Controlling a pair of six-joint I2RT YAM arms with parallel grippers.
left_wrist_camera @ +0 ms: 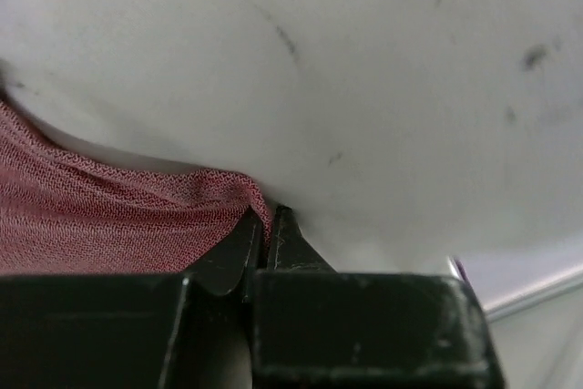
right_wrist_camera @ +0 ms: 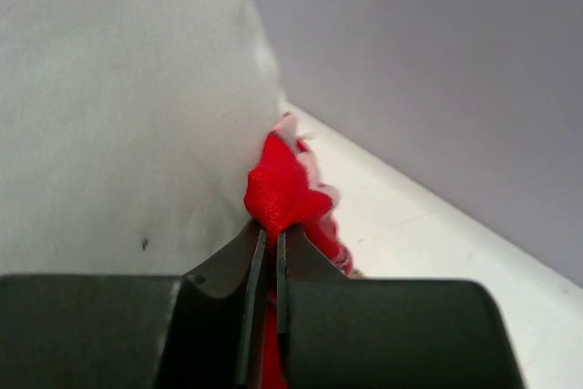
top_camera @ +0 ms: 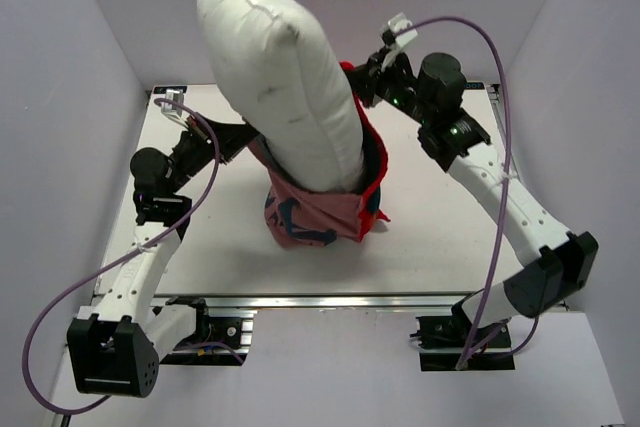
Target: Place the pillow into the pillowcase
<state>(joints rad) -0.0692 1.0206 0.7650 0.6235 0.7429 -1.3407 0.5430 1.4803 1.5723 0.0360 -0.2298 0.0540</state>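
The white pillow (top_camera: 280, 77) stands on end, leaning up to the left, with its lower end inside the red pillowcase (top_camera: 320, 212) bunched around it at the table's middle. My left gripper (top_camera: 240, 142) is shut on the pillowcase's left rim; in the left wrist view its jaws (left_wrist_camera: 267, 225) pinch pink mesh fabric (left_wrist_camera: 109, 216) against the pillow (left_wrist_camera: 364, 70). My right gripper (top_camera: 362, 82) is shut on the right rim; in the right wrist view its jaws (right_wrist_camera: 270, 236) clamp a red fabric fold (right_wrist_camera: 281, 189) beside the pillow (right_wrist_camera: 118, 116).
The white table (top_camera: 450, 237) is walled by pale panels at left, back and right. A metal rail (top_camera: 330, 302) runs along the near edge. Purple cables (top_camera: 500, 77) loop from both arms.
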